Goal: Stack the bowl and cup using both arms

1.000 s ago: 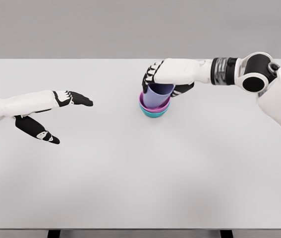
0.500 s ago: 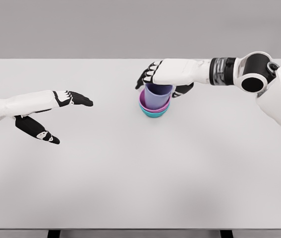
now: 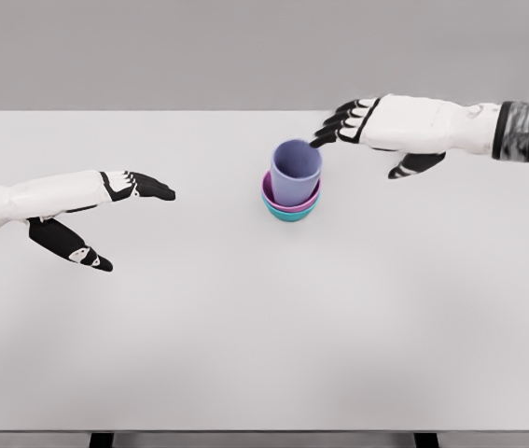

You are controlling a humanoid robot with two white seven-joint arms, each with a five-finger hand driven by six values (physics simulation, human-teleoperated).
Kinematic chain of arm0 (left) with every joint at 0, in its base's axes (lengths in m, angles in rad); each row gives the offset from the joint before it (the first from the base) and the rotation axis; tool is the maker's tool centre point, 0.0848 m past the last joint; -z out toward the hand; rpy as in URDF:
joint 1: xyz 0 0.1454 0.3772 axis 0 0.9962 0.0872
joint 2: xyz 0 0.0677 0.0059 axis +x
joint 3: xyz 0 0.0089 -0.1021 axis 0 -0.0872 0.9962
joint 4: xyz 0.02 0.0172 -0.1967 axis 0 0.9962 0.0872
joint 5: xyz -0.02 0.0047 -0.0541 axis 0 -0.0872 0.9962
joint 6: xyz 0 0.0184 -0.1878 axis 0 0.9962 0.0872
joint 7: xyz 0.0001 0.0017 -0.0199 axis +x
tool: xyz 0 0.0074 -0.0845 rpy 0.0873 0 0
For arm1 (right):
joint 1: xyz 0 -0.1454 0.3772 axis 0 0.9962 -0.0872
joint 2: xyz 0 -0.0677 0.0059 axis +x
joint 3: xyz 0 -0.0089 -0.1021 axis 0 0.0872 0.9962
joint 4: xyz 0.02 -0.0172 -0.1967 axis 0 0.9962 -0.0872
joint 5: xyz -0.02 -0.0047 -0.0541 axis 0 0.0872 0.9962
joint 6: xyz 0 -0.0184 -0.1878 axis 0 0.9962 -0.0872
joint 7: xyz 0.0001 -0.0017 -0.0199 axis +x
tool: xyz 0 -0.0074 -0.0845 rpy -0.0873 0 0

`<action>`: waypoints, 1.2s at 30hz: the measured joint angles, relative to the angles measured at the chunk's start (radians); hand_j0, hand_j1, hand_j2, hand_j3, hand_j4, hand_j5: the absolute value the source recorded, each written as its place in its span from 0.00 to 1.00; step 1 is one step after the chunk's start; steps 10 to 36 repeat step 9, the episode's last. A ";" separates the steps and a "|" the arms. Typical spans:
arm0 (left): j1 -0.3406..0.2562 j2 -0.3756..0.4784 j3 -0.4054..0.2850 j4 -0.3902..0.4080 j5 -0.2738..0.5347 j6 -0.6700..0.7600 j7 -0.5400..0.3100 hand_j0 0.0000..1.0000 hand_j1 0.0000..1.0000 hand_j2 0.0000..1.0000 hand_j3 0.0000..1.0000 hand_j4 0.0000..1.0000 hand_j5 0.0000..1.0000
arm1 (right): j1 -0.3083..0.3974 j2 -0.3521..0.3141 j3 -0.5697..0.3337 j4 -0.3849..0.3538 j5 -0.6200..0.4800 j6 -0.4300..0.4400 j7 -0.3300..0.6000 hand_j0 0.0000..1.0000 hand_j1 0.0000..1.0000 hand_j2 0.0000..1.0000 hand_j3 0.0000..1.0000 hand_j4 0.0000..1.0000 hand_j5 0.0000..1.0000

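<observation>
A lavender cup point(image 3: 295, 171) stands upright inside a magenta bowl point(image 3: 290, 197), which is nested in a teal bowl point(image 3: 290, 213) near the middle of the white table point(image 3: 264, 317). My right hand point(image 3: 362, 131) hovers just right of and above the cup, open, with nothing in it and its dark fingertips point(image 3: 329, 131) pointing left, a little apart from the cup's rim. My left hand point(image 3: 115, 210) rests open over the table's left side, far from the stack.
The table's front edge point(image 3: 264, 431) runs along the bottom of the view. A plain grey wall stands behind the table.
My right hand let go of the cup, opened, and drew back to the right and upward. The cup now stands alone in the bowls. The left arm stayed still.
</observation>
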 measured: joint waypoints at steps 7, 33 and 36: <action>0.002 0.000 0.000 0.000 -0.003 0.000 0.000 1.00 1.00 1.00 1.00 1.00 1.00 | 0.210 -0.209 -0.107 -0.023 -0.083 0.000 0.000 1.00 1.00 1.00 1.00 1.00 1.00; 0.002 0.000 0.000 0.000 -0.003 0.000 0.000 1.00 1.00 1.00 1.00 1.00 1.00 | 0.210 -0.226 -0.122 -0.026 -0.089 0.001 0.000 1.00 1.00 1.00 1.00 1.00 1.00; 0.002 0.000 0.000 0.000 -0.003 0.000 0.000 1.00 1.00 1.00 1.00 1.00 1.00 | 0.210 -0.226 -0.122 -0.026 -0.089 0.001 0.000 1.00 1.00 1.00 1.00 1.00 1.00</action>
